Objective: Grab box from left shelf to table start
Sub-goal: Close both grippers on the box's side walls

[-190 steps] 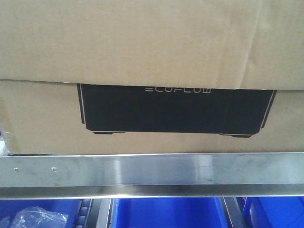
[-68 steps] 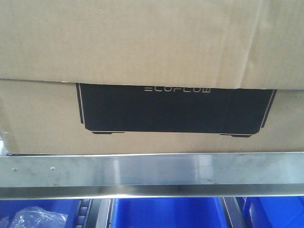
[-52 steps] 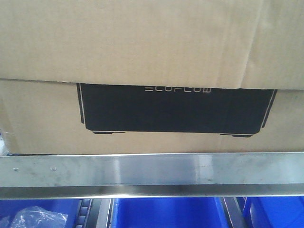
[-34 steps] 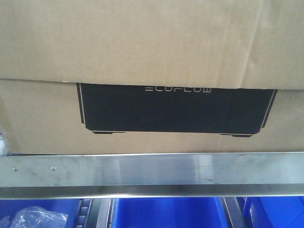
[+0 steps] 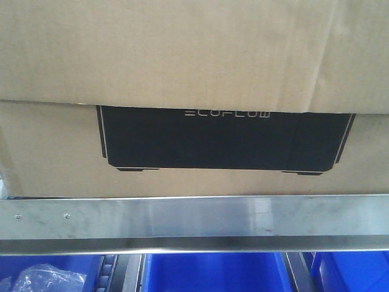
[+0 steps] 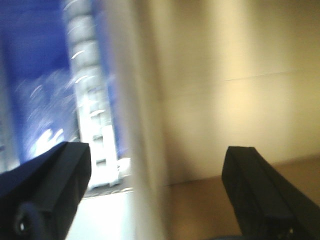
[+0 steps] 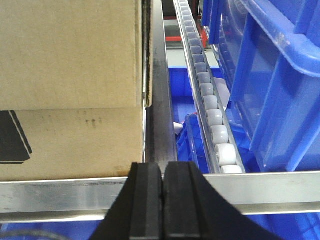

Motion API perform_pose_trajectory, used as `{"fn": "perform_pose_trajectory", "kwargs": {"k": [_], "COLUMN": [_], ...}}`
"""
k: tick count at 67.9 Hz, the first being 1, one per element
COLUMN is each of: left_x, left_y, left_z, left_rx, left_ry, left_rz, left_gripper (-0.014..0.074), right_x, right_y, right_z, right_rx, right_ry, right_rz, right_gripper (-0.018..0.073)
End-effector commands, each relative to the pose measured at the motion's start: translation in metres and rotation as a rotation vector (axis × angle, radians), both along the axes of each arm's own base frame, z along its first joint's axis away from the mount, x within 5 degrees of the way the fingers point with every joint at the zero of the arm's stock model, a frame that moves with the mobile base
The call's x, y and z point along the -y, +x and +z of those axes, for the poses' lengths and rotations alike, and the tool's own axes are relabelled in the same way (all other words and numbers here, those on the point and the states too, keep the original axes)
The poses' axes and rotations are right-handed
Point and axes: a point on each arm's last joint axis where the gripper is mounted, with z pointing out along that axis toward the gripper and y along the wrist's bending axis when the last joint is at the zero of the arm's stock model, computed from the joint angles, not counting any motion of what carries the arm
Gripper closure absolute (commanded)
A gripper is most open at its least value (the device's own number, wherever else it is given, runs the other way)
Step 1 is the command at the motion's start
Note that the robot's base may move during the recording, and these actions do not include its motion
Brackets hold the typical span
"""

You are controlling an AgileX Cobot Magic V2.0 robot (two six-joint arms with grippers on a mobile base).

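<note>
The brown cardboard box [image 5: 194,73] with its black "ECOFLOW" print fills the front view and sits on the left shelf behind the silver metal rail [image 5: 194,219]. In the right wrist view the box's right end [image 7: 70,75] stands just beyond the rail [image 7: 280,192]. My right gripper [image 7: 162,200] is shut with nothing in it, in front of the rail, level with the box's right corner. The left wrist view is blurred: my left gripper [image 6: 157,190] is open, its black fingers [image 6: 55,185] wide apart, with the box's left side [image 6: 230,100] close ahead. The table is out of view.
Blue plastic bins [image 5: 213,274] sit under the rail, one holding a clear plastic bag [image 5: 42,281]. Right of the box run a white roller track [image 7: 210,110] and more blue bins [image 7: 270,75]. A dark metal divider [image 7: 160,100] stands beside the box.
In the front view the box has shifted very slightly left; the rail and bins look the same.
</note>
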Motion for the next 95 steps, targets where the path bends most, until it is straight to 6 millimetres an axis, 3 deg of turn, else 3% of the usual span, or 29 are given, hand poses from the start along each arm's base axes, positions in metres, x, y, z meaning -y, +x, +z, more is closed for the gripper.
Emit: {"fn": "perform_pose_trajectory", "kwargs": {"k": [1,17,30,43,68,80,87,95], "left_x": [0.000,0.002,0.006,0.011,0.012,0.012,0.011,0.011], "left_y": [-0.003,-0.001,0.005,0.010,0.011,0.011,0.011,0.011], "left_z": [0.024,0.026,0.014,0.001,0.002,0.002,0.002,0.002], "left_rx": [0.084,0.086,0.016,-0.063,-0.050,-0.052,-0.054,-0.054], "left_ry": [-0.028,-0.068,-0.065,-0.066,-0.077,-0.077,-0.076,-0.076], "left_rz": [0.018,0.053,0.050,0.046,0.044,0.044,0.044,0.044], "left_gripper": [0.0161,0.0366,0.0487,0.0707,0.0688,0.0688,0.0688,0.0688], "right_x": [0.000,0.000,0.000,0.000,0.000,0.000,0.000,0.000], "right_y": [0.000,0.000,0.000,0.000,0.000,-0.003,-0.008,-0.015], "right_z": [0.008,0.008,0.008,0.008,0.016,0.036,0.056,0.078], "right_rx": [0.093,0.093,0.093,0.094,0.176,0.217,0.264,0.301], "right_ry": [-0.014,-0.014,-0.014,-0.014,-0.006,0.002,0.001,0.000], "right_rz": [-0.004,-0.004,-0.004,-0.004,-0.004,-0.004,-0.003,-0.003], "right_gripper": [0.0501,0.0501,0.0501,0.0501,0.0501,0.0489,0.0381,0.0146]}}
